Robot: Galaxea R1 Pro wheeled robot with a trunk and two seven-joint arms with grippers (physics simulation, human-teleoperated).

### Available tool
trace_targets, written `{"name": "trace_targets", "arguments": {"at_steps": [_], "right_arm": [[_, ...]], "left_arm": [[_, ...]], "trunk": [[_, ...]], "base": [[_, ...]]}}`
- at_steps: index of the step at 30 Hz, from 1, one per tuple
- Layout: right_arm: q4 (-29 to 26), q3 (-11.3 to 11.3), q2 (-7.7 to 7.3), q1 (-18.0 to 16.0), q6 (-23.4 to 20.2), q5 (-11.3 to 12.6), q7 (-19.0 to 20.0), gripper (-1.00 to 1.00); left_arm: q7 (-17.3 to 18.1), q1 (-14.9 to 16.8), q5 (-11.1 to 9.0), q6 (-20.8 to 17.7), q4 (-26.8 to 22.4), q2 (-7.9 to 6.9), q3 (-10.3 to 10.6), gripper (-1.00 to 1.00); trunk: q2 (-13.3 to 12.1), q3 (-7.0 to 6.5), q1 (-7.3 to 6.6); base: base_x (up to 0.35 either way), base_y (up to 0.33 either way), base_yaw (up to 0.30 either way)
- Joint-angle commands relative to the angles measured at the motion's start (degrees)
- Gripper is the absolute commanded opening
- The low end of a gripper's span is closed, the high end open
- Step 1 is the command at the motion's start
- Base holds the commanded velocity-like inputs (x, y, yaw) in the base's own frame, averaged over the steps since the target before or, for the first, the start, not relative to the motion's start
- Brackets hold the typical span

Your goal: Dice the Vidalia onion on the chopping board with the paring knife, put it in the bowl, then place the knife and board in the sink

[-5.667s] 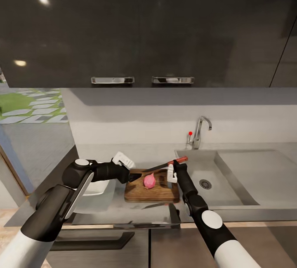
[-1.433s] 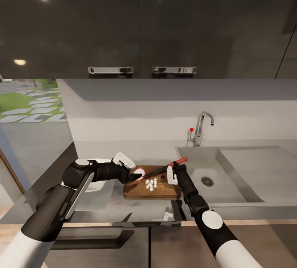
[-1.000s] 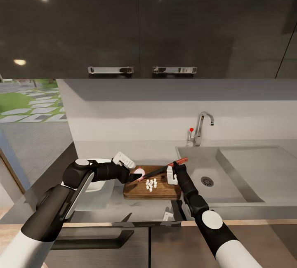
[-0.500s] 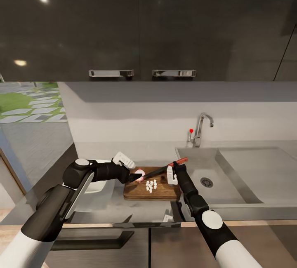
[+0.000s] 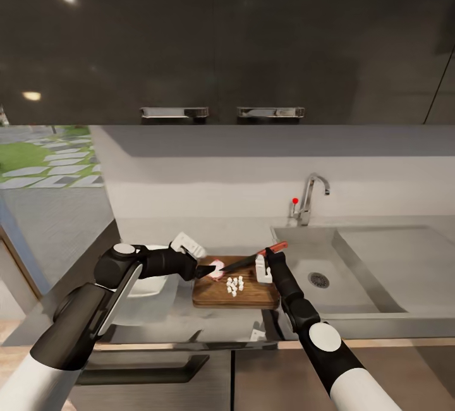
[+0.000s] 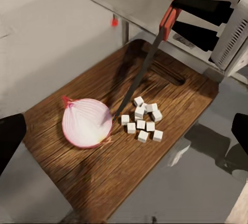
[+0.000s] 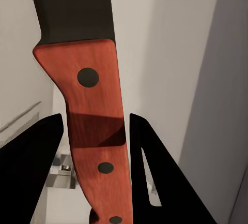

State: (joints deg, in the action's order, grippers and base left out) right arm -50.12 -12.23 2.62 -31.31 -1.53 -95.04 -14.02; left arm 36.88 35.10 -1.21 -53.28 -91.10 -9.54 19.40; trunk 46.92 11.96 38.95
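Note:
The dark wooden chopping board [image 5: 243, 296] lies on the grey countertop [image 5: 164, 313] just left of the sink [image 5: 297, 253]. On it sit a cut onion half [image 6: 87, 123] and a small heap of white onion cubes [image 6: 142, 122]. My right gripper [image 5: 270, 255] is shut on the reddish handle of the paring knife [image 7: 98, 131]; the dark blade [image 6: 138, 79] slants down with its tip beside the onion half. My left gripper [image 6: 125, 132] hovers over the board, open, fingers wide on either side of onion and cubes. The white bowl [image 5: 146, 284] sits left of the board, partly behind my left arm.
The sink's basin with its round drain [image 5: 318, 280] and flat drainboard [image 5: 404, 265] stretch right of the board. A chrome faucet [image 5: 311, 199] with a red dot stands at the back. Dark wall cabinets [image 5: 221, 38] hang overhead.
Since the earliest frame the whole onion has become one half plus a heap of white cubes. Over the last second both arms hold still; the view has shifted slightly.

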Motion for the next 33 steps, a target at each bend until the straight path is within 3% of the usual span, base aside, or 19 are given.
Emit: {"name": "trace_targets", "arguments": {"at_steps": [1, 33], "right_arm": [[0.0, 0.0, 0.02, 0.0, -0.2, -0.6, -0.2, -1.00], [0.1, 0.0, 0.02, -0.1, -0.2, -0.6, -0.2, -1.00]], "left_arm": [[0.0, 0.1, -0.1, -0.3, 0.0, -0.04, 0.0, 1.00], [0.0, 0.1, -0.1, -0.3, 0.0, 0.01, -0.1, 1.00]], "trunk": [[0.1, 0.08, 0.02], [0.1, 0.08, 0.02]], "base": [[0.050, 0.196, 0.000], [0.020, 0.032, 0.000]]}}
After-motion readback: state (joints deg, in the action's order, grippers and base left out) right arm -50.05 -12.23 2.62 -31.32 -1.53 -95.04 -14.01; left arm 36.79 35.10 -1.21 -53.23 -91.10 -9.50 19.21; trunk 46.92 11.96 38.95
